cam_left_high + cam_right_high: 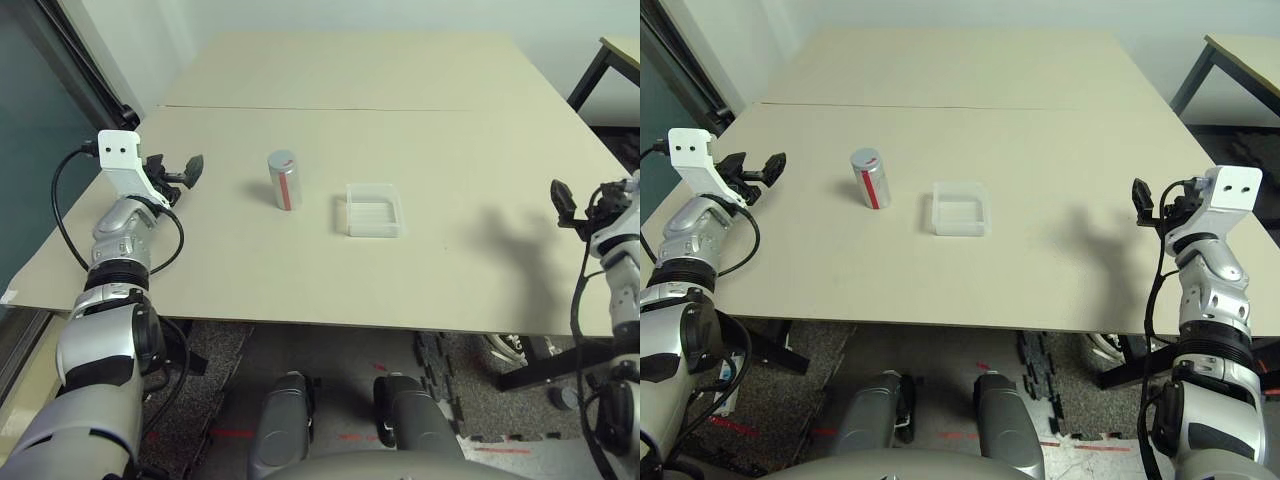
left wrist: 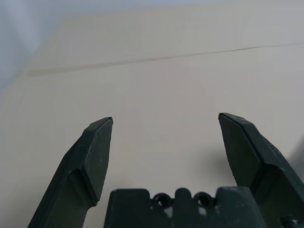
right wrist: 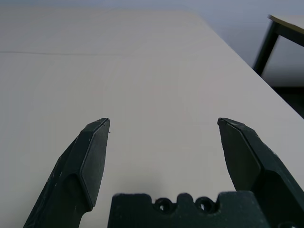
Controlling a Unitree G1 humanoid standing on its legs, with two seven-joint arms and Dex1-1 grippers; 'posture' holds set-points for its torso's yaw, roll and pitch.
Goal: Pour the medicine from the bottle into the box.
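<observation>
- Silver-grey bottle [image 1: 284, 180] with the red stripe stands upright near the middle of the table [image 1: 400, 90], grey cap on top, so my guess is the medicine is inside it. Can't see any pill anywhere.
- Clear plastic box [image 1: 374, 210] sits flat just to the robot's right of the bottle, near but not touching, open side up. Looks laid out so a short tip sideways gets the pour done.
- Left gripper [image 1: 180, 172] hovers at the table's left edge, pointing toward the far side of the table, jaws spread wide with nothing between them. Seems like the natural arm to go for the bottle since it's on that side.
- Right gripper [image 1: 1158, 208] hovers over the table near the right edge, well apart from the box, jaws also spread and empty.
- Nothing's been touched as far as I can judge, so the task is at square one. Cap probably needs dealing with first.
</observation>
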